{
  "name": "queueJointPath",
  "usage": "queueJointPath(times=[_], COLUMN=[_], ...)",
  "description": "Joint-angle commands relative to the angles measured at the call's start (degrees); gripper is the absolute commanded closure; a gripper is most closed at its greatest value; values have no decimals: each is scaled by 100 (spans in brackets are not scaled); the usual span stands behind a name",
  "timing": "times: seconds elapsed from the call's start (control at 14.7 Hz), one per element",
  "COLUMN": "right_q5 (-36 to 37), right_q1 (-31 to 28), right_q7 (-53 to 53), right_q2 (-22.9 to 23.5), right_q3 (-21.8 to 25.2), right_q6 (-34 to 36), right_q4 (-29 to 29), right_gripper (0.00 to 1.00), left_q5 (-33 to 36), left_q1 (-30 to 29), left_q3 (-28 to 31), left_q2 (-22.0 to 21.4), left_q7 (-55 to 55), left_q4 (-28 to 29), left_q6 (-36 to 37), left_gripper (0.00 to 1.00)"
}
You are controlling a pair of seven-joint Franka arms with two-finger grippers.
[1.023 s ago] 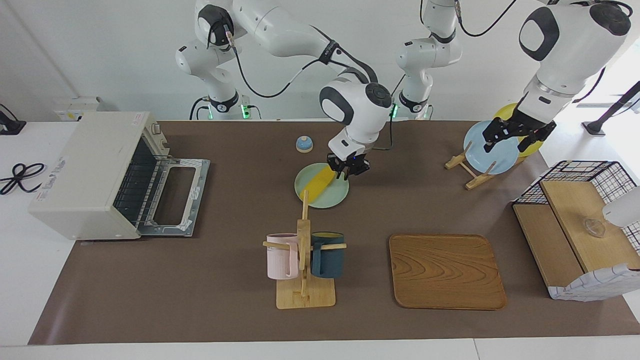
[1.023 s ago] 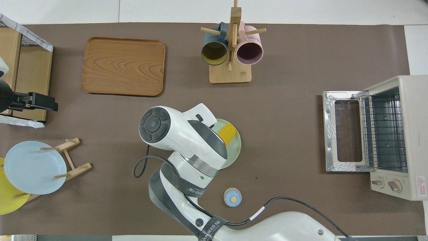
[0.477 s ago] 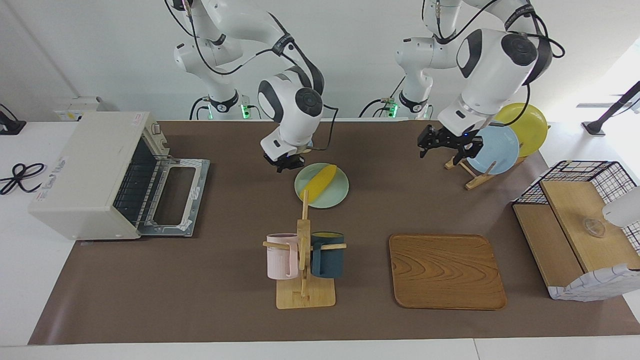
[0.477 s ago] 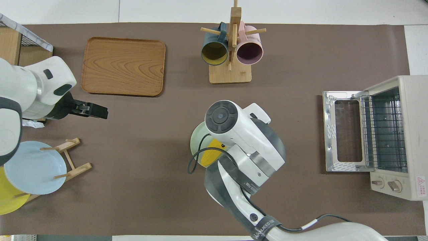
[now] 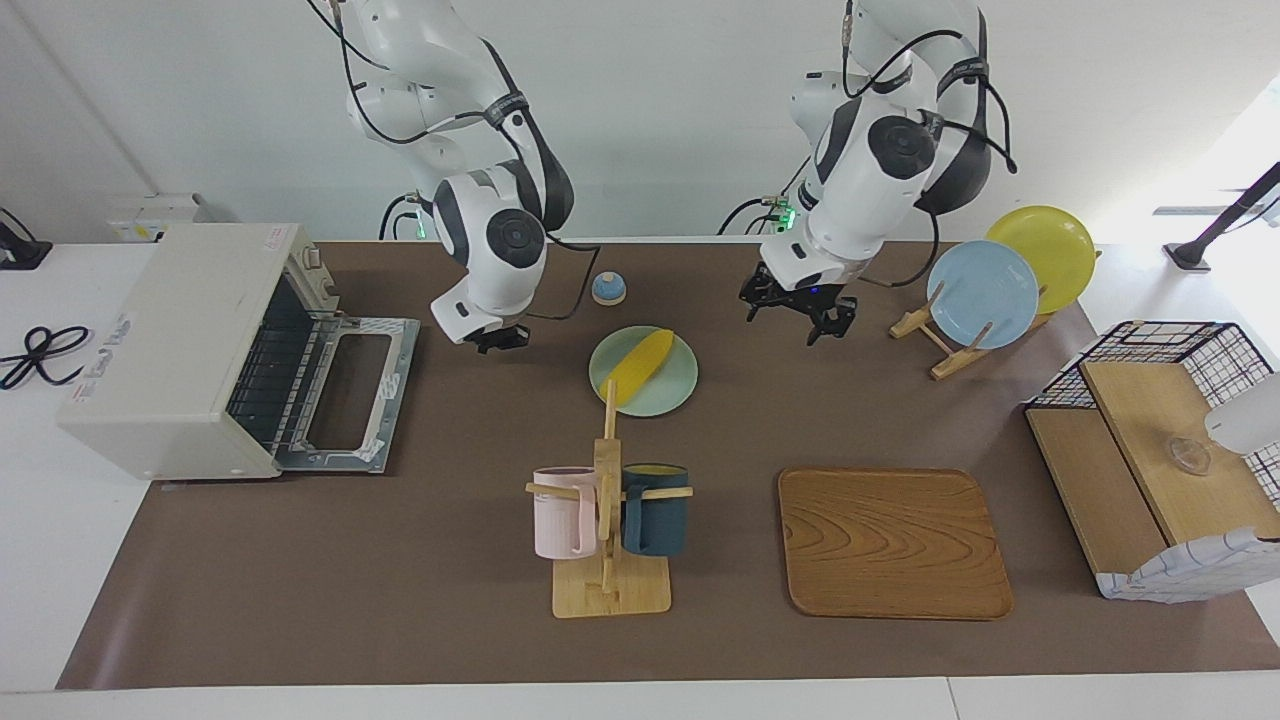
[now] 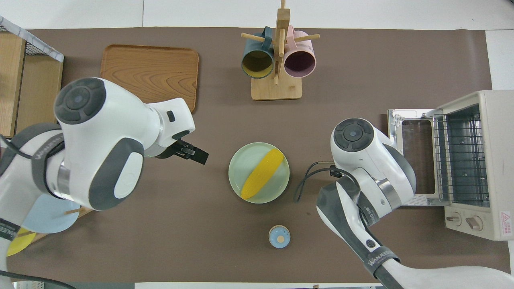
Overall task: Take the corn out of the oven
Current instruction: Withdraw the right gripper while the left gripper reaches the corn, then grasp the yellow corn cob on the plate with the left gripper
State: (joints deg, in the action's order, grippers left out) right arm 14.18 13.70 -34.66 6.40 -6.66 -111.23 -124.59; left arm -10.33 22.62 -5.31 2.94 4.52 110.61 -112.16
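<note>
Overhead, two white arms hang bent above a brown surface (image 6: 361,60), each wrist turned downward. The right gripper (image 5: 497,341) is over bare surface between the oven (image 5: 190,350) and the green plate (image 5: 672,392); its fingers are closed together and grip nothing. The left gripper (image 5: 797,316) is over bare surface between the green plate and the plate rack (image 5: 935,340); its fingers (image 6: 197,155) are spread wide and empty.

One corn (image 6: 263,173) lies slantwise on the one green plate, near the middle of the surface, well apart from the oven. The oven stands at the right arm's end with its door (image 6: 413,158) dropped flat and its wire rack (image 6: 461,158) bare. Two knobs (image 6: 464,220) sit on its front panel, beside a small red warning label whose text is too small to read. A band on each forearm carries lettering; only part of it can be read, "WANJEED" on the right arm (image 6: 379,257).

Two mugs, one pink (image 5: 563,512) and one dark blue (image 5: 656,510), hang on one wooden mug stand (image 5: 610,590). Two plates, one blue (image 5: 982,280) and one yellow (image 5: 1045,245), lean in the plate rack. One wooden tray (image 5: 893,542), one small blue bell-like disc (image 5: 608,288) and one wire-sided wooden shelf (image 5: 1150,460) are also there.
</note>
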Motion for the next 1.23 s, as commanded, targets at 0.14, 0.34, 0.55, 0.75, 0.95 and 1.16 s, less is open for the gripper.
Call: queueJointPath(times=[0.14,0.34,0.55,0.75,0.95,1.16], right_q5=[365,743,1016,1034,1034,1113], right_q1=[-359,-447,-614,-790,-869,-860], right_q7=[381,408,416,583,601,601], right_q2=[-394,-447,-509,-509,-517,-509], right_q3=[-63,-63,-72,-72,-64,-63], right_q6=[-751,-733,-803,-1005,-1207,-1182], right_q4=[-909,-1032,-1182,-1305,-1428,-1428], right_gripper=[100,100,100,100,100,100], left_q5=[-276,-531,-435,48,66,84], left_q1=[831,1445,1711,1895,1852,1896], left_q3=[101,109,127,136,136,145], left_q2=[259,601,988,1470,1595,1788], left_q7=[66,-178,-391,-417,-417,-443], left_q4=[321,400,348,50,-188,-162], left_q6=[-780,-1375,-1826,-1861,-1818,-2001], left_gripper=[0,0,0,0,0,0])
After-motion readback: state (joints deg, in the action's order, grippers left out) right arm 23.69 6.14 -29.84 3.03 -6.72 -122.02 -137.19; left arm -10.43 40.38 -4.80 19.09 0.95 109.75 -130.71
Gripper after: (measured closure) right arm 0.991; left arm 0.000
